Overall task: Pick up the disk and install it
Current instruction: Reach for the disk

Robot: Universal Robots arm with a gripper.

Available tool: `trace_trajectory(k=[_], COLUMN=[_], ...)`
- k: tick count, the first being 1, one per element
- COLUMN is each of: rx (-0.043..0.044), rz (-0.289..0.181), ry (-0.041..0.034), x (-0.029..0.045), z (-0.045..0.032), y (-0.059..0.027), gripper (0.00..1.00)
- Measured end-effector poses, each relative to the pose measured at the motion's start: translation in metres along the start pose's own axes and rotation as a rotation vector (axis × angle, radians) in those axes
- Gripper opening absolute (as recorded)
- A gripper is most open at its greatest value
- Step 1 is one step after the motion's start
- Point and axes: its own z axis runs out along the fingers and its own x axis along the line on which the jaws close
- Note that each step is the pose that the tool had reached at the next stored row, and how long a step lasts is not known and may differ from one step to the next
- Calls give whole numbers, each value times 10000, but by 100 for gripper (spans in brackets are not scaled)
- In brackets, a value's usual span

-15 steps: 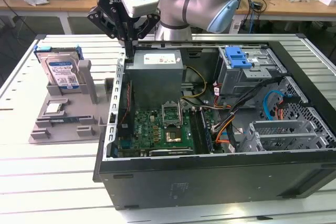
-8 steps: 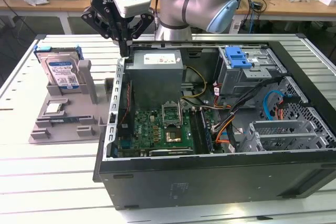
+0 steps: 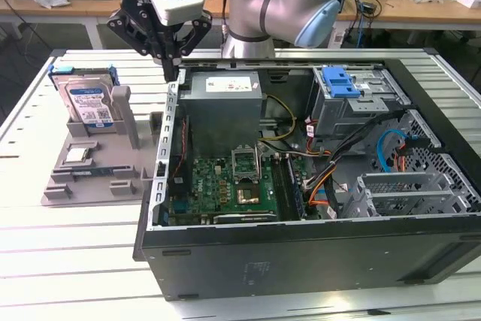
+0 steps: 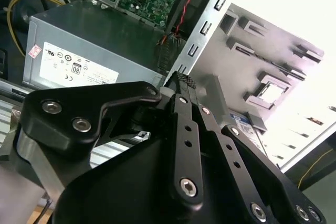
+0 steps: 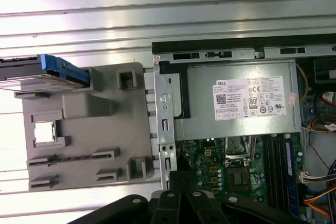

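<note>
The disk [image 3: 86, 103] is a silver hard drive with a white and blue label in a blue bracket. It leans upright at the back of a grey holder [image 3: 101, 167] on the exterior view's left. In the first wrist view the disk [image 5: 37, 74] shows edge-on at the holder's [image 5: 105, 129] far end. My gripper [image 3: 171, 67] hangs above the open computer case's wall, to the exterior view's right of the disk and apart from it. Its black fingers are shut together with nothing between them, as both wrist views show [image 4: 181, 80] [image 5: 181, 178].
The open computer case [image 3: 301, 261] holds a grey power supply [image 3: 222, 107], a green motherboard [image 3: 225, 186] and a metal drive cage [image 3: 361, 107] topped by a blue latch [image 3: 342, 80]. A small silver chip [image 3: 77, 154] lies in the holder. Everything rests on a slatted metal table [image 3: 75, 261].
</note>
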Motion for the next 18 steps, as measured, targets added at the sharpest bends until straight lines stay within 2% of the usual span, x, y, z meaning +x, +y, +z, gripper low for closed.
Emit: trace_trajectory(k=[18], rx=[0], rz=[0], ry=[1], x=[241], z=[-7], y=[-18], gripper=[11])
